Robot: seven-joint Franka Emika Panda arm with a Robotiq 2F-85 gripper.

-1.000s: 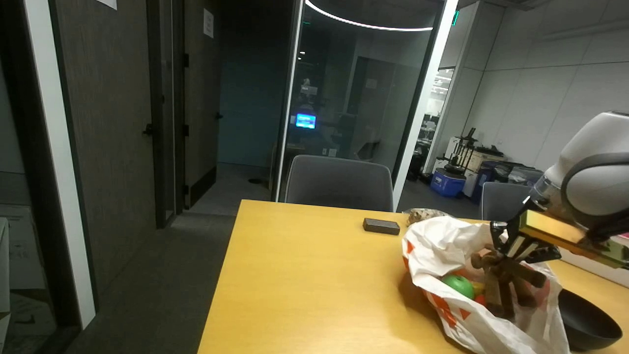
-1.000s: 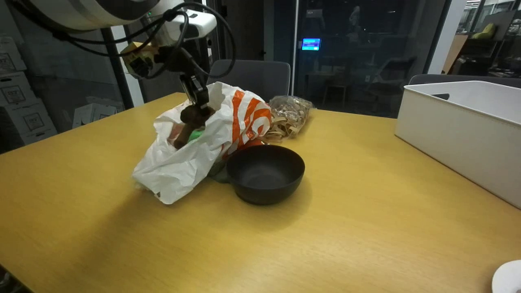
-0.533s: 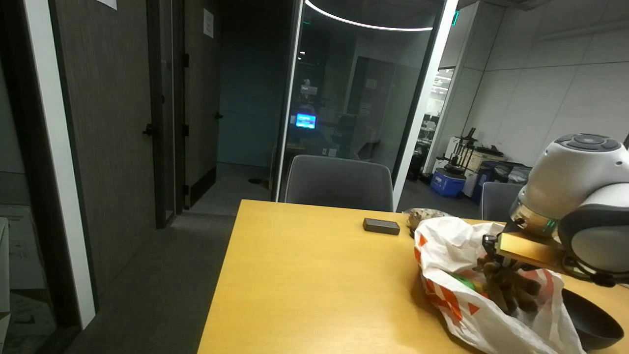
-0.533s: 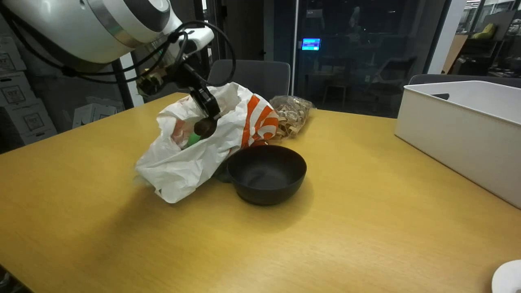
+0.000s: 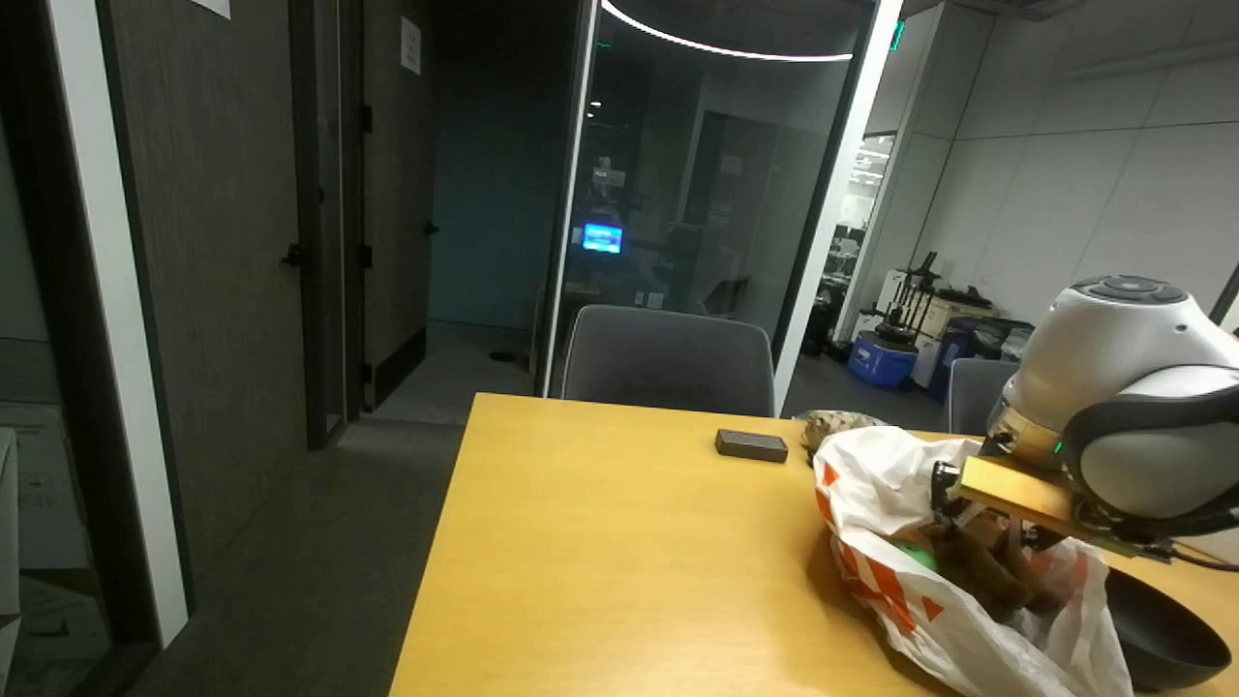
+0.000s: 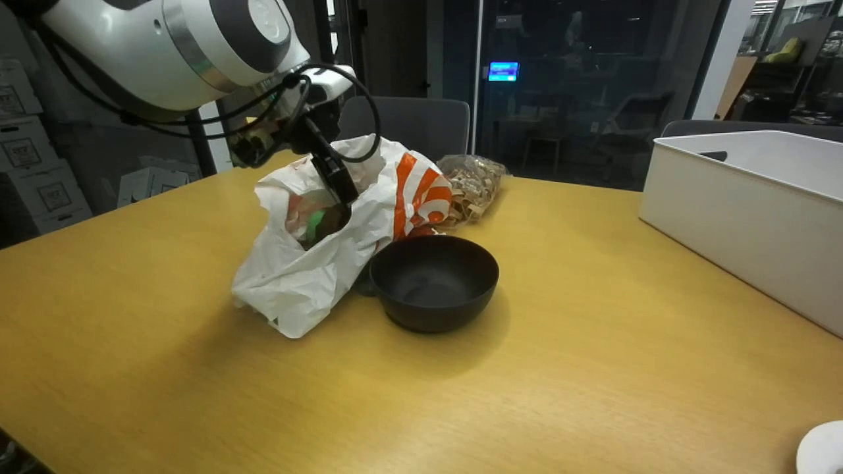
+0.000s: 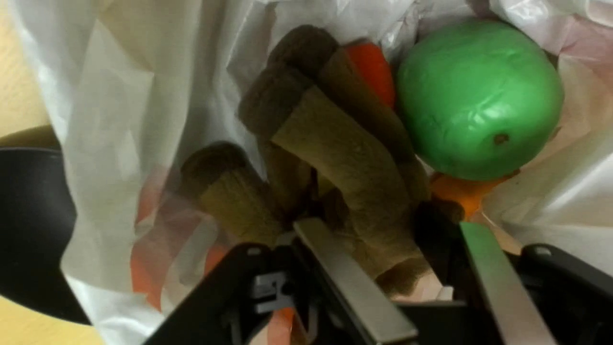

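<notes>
A brown plush toy with several stubby limbs lies in the mouth of a white plastic bag with orange print (image 5: 886, 474), (image 6: 290, 270), (image 7: 129, 96). The toy shows in the wrist view (image 7: 345, 143) and in both exterior views (image 5: 978, 571), (image 6: 333, 222). My gripper (image 7: 389, 227) is down at the bag's mouth, also in both exterior views (image 5: 989, 532), (image 6: 344, 192). Its fingers stand wide apart with part of the toy between them. A round green fruit (image 7: 479, 100) lies beside the toy, with red and orange things partly hidden beneath.
A black bowl (image 6: 435, 283) stands against the bag on the wooden table (image 6: 593, 368). A clear bag of tan strips (image 6: 471, 187) lies behind. A white bin (image 6: 737, 204) and a dark block (image 5: 751, 445) are also on the table. A grey chair (image 5: 668, 358) stands at the edge.
My gripper has come down into the bag's mouth with the toy, which hung higher one second ago. The fingers are now farther apart. The bag has shifted slightly.
</notes>
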